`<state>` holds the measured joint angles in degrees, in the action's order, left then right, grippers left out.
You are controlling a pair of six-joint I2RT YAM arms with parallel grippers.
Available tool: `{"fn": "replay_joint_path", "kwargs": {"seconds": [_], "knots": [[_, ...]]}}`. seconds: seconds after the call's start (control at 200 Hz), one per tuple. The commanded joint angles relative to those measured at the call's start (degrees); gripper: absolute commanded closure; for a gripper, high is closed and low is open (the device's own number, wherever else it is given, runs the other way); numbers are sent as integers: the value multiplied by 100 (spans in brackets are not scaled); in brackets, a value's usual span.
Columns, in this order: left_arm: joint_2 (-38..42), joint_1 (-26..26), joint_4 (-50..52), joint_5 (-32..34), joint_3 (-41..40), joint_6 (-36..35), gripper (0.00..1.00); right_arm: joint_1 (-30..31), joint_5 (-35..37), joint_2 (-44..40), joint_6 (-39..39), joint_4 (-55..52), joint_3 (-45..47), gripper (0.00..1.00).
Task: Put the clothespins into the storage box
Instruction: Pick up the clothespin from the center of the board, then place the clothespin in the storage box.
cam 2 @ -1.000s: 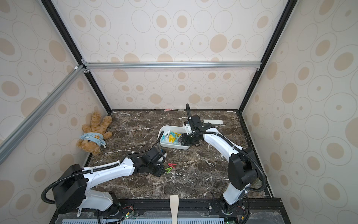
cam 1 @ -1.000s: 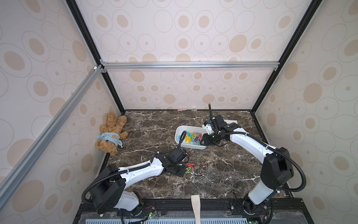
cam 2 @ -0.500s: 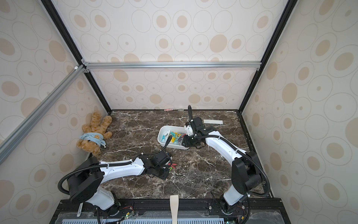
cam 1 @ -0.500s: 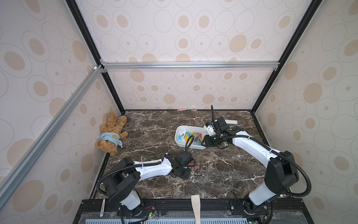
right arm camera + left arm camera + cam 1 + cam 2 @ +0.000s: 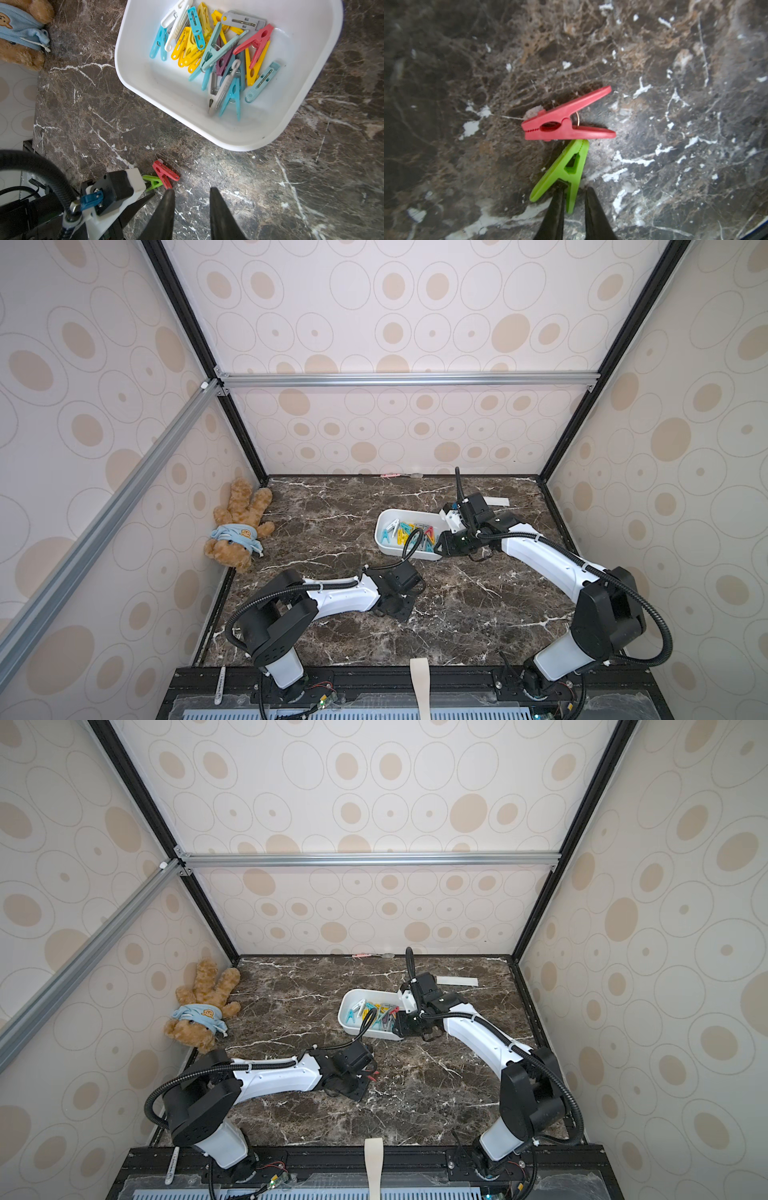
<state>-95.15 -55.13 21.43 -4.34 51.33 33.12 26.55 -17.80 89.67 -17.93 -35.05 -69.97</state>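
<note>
Left fingers [image 5: 554, 209]: are standing slightly apart, straddling one leg of the green clothespin [image 5: 566, 172]; one is touching it, the other is showing a sliver of gap, so nothing is clamped.
Left gripper [image 5: 574, 207]: is sitting low over the marble table [image 5: 467, 83].
Green clothespin: is lying flat, its nose touching the red clothespin [image 5: 560, 124].
Right gripper [image 5: 190, 207]: is hovering parted and empty, just beside the storage box [image 5: 228, 143].
Storage box: is sitting toward the table's back, holding the other clothespins [image 5: 214, 47] in a heap.
Teddy bear [image 5: 239, 531]: is lying in the left rear corner.
</note>
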Motion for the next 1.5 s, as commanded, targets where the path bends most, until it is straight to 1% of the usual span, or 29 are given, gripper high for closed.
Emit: {"fn": "replay_joint_path", "kwargs": {"seconds": [0.0, 0.07, 0.12, 0.23, 0.42, 0.655, 0.78, 0.87, 0.92, 1.07, 1.201, 1.286, 1.496], "knots": [[-132, -59, 10, 204, 140, 80, 86, -27, 14, -169, 9, -6, 62, 69], [-145, -62, 10, 197, 132, 70, 90, -26, -2, -197, 9, -2, 78, 70], [-122, -59, 10, 183, 94, 71, 95, -27, -22, -215, 9, -11, 93, 70], [-7, -59, 43, 170, 52, 45, 100, -25, -100, -238, 26, -17, 165, 70], [381, -54, 54, 92, -8, 29, 100, -26, -137, -246, 79, -109, 221, 71], [1009, 30, 151, -246, -43, 54, 100, -27, -134, -299, 23, -76, 241, 72], [1345, 298, 212, -459, -49, 45, 100, -27, -134, -313, 0, -72, 227, 72], [1455, 667, 156, -738, 55, 13, 100, -27, -146, -333, 0, -64, 221, 72], [1443, 872, 172, -880, 224, -52, 100, -27, -152, -339, -15, -12, 235, 72], [1301, 1383, 326, -1015, 900, -319, 100, -27, -262, -200, 28, -87, 64, 72], [964, 1797, 226, -1290, 1470, -500, 100, -27, -241, -109, 139, -288, -172, 73], [551, 1998, 197, -1363, 2004, -597, 100, -27, -227, -124, 134, -310, -183, 73], [-814, 2189, 346, -1530, 3596, -933, 100, -15, -223, -289, 18, -266, 67, 73]]}}
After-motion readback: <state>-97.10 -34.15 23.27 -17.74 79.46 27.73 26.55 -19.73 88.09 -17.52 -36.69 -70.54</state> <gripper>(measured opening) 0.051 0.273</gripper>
